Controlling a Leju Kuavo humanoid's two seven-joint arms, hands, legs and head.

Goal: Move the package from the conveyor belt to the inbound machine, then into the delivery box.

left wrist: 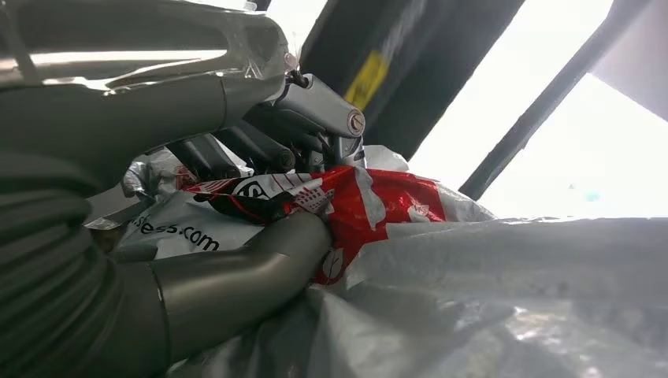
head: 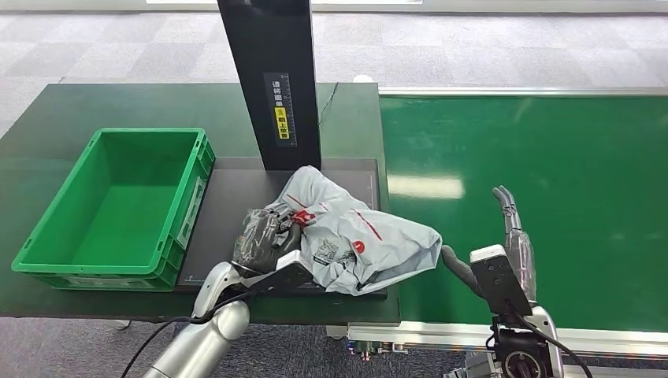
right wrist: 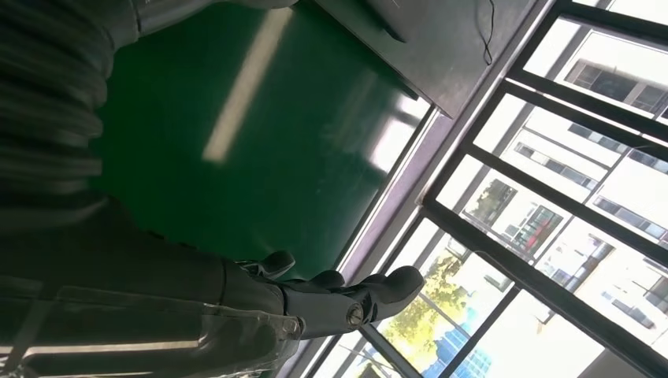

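Package (head: 354, 236): grey poly mailer with red print, crumpled, lying on the black platform of the inbound machine (head: 236, 185), at its near right corner. Its right end overhangs the platform edge toward the conveyor belt (head: 551, 181). It sits just in front of the machine's black upright column (head: 268, 79), presumably so the scanner overhead can read it.

Left hand (head: 264, 240): on the package's left end. Left wrist view shows the thumb (left wrist: 260, 272) under a red-printed fold and the darker fingers (left wrist: 260, 146) curled over it from above, so the film is pinched between them. Judged a firm grip on a bunched fold rather than the whole bag; that suits a limp mailer with no rigid edge to take.

Right hand (head: 508, 236): above the belt, thumb tip right beside the package's right end, holding nothing. Right wrist view shows fingers (right wrist: 370, 295) extended and loosely spread over bare green belt. Likely idle.

Green delivery box (head: 118, 205): on the dark table left of the platform, touching or just beside its left edge, open top, nothing inside.

Judgement: first leg looks done, second pending. The left hand is on the box side, which favours a lift and carry leftward. Risk: slack bag trailing and snagging the box's near wall.
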